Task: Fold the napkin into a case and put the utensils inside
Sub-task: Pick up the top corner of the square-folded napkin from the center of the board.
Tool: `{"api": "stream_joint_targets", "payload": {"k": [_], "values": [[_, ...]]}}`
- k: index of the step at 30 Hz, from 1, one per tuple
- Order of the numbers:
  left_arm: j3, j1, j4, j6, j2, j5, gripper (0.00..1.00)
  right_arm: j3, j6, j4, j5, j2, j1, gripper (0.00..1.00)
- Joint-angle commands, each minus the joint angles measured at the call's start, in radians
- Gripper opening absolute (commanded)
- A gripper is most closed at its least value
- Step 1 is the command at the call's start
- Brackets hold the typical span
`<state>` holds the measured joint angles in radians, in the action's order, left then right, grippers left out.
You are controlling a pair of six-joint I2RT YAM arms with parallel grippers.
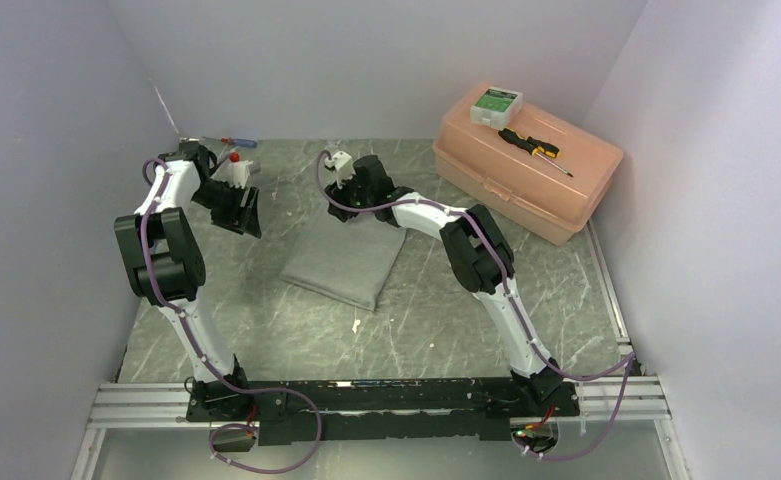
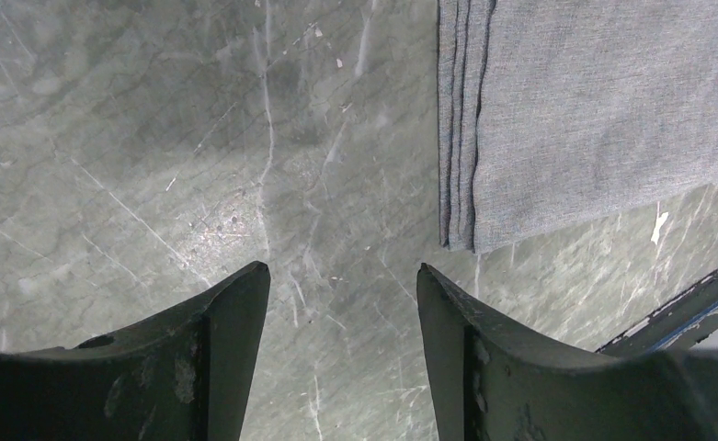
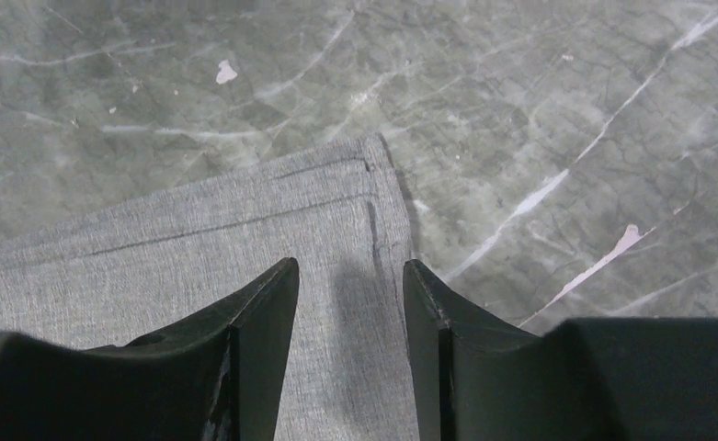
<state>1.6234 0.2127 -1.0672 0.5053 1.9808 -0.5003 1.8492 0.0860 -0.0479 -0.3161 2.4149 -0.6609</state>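
Observation:
The grey napkin (image 1: 344, 262) lies folded in a flat layered rectangle in the middle of the table. My left gripper (image 1: 241, 212) hovers to its left, open and empty. In the left wrist view the gripper (image 2: 343, 271) is over bare table, with the napkin's stacked fold edges (image 2: 594, 110) up and to the right. My right gripper (image 1: 354, 208) is open and empty at the napkin's far corner. In the right wrist view the gripper (image 3: 350, 266) is just above the cloth (image 3: 199, 248). No spoon shows in any view.
An orange plastic case (image 1: 566, 190) stands at the back right with a black-and-yellow screwdriver (image 1: 534, 148) and a small green-and-white box (image 1: 496, 104) on its lid. A red-and-blue screwdriver (image 1: 236, 142) lies at the back left. Walls close in on three sides.

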Motion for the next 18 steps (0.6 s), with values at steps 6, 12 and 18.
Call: {"api": "stream_joint_targets", "payload": {"k": [6, 12, 18], "values": [[0.018, 0.005, -0.026, 0.020, -0.002, -0.021, 0.65, 0.089, 0.011, -0.001, 0.009, 0.030, -0.008, 0.43], [0.017, 0.006, -0.027, 0.026, -0.007, -0.018, 0.64, 0.113, 0.011, 0.025, -0.003, 0.061, -0.007, 0.43], [0.021, 0.006, -0.036, 0.029, -0.011, -0.019, 0.64, 0.174, 0.015, 0.094, -0.010, 0.091, -0.006, 0.50]]}}
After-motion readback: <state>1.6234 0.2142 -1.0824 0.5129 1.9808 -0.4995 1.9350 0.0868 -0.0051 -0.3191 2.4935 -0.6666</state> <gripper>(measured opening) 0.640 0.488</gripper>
